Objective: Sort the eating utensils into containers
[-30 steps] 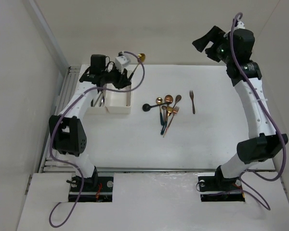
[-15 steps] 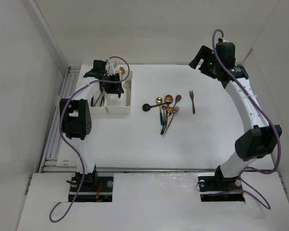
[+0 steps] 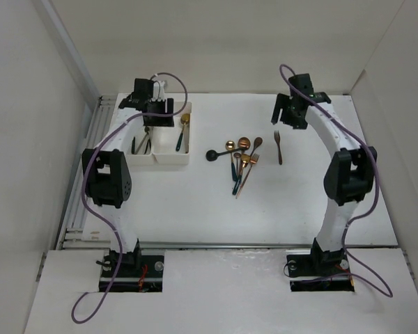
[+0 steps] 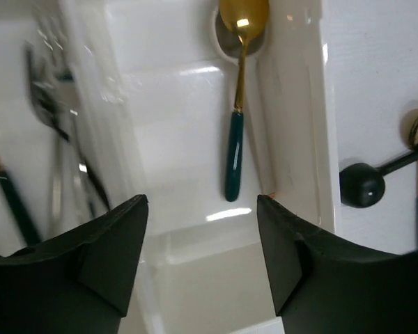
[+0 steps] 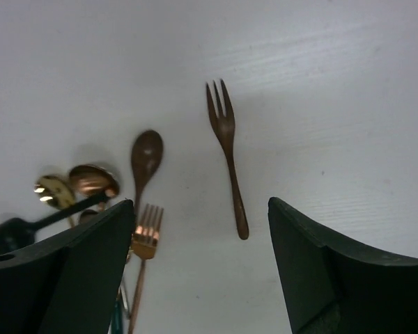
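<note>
One teal-handled gold spoon (image 4: 235, 142) lies in the tray (image 4: 174, 97) below the parted, empty left gripper (image 4: 200, 203).

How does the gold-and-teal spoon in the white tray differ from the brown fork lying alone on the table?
The spoon has a gold bowl and a dark teal handle; the fork is brown all over. The spoon ends in a round bowl, the fork in three tines. The spoon lies in the white tray, the fork on the table. Both are slim and lie flat.
</note>
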Controlling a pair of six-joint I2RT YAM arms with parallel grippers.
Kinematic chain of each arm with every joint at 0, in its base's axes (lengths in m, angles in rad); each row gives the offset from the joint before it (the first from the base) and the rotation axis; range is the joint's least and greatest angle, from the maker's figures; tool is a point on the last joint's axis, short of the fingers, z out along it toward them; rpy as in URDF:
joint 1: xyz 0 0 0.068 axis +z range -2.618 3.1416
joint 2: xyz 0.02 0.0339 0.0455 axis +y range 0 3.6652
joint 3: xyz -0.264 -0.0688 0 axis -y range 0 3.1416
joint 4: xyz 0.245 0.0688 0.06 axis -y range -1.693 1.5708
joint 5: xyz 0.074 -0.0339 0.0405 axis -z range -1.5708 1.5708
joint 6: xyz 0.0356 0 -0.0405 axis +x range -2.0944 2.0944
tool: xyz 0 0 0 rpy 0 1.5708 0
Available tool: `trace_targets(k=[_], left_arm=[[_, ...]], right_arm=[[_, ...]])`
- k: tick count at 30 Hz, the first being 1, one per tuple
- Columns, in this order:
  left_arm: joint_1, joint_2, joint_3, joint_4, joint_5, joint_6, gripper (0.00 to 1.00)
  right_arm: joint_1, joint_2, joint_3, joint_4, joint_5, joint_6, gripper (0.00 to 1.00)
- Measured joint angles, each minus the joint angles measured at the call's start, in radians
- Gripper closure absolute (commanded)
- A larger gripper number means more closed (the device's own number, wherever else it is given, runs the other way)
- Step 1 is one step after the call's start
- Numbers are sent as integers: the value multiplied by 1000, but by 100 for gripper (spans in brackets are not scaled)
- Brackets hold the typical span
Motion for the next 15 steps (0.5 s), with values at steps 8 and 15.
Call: trace_targets(k=[8, 15], left_arm=[[-35, -103, 171, 173, -457, 319, 0], [-3, -136, 210, 257, -759, 359, 0]], right_arm=[[0, 232, -87, -53, -14, -35, 21], [0, 278, -86, -50, -21, -57, 61]])
